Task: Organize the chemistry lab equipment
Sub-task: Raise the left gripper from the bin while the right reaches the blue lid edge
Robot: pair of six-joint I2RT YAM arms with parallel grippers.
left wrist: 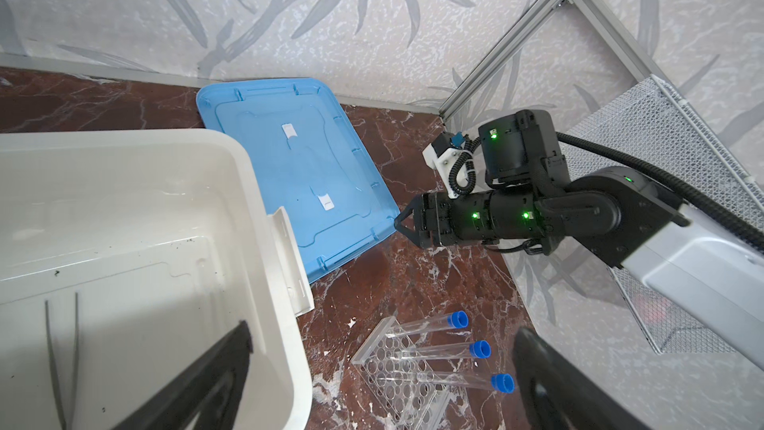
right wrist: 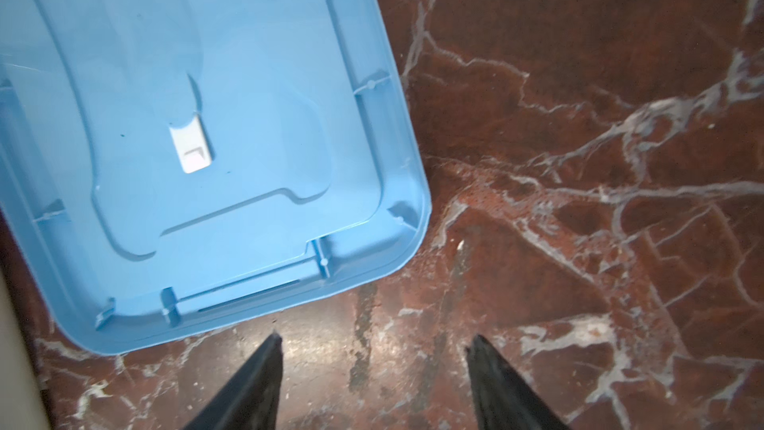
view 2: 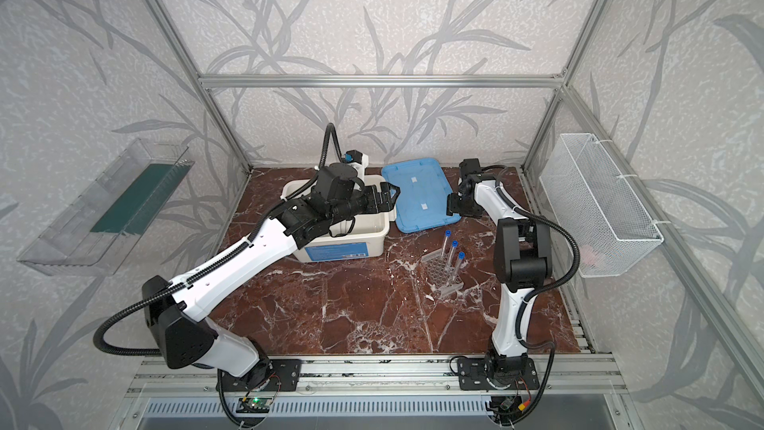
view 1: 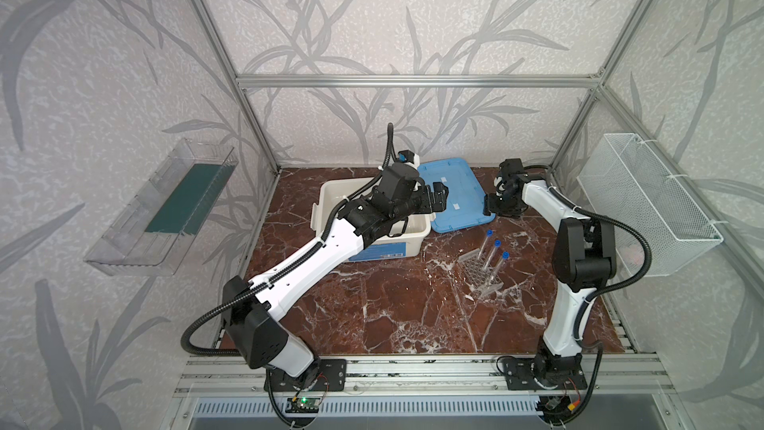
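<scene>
Looks midway: 3 blue-capped tubes (view 1: 491, 258) tilted on tube rack (view 1: 479, 274), blue lid (view 1: 454, 196) off white tub (view 1: 413, 234), left gripper (view 1: 440, 196) wide, right gripper (right wrist: 374, 345) half-open, both empty

Three blue-capped tubes (view 1: 492, 256) and one clear rack (view 1: 469, 262) are counted on the counter, along with one white tub (view 1: 413, 241) and one blue lid (view 1: 454, 192). Two thin rods (left wrist: 62, 357) are seen inside the tub. On the walls, one wire basket (view 1: 645, 196) and one clear tray (view 1: 161, 208) are mounted.
</scene>
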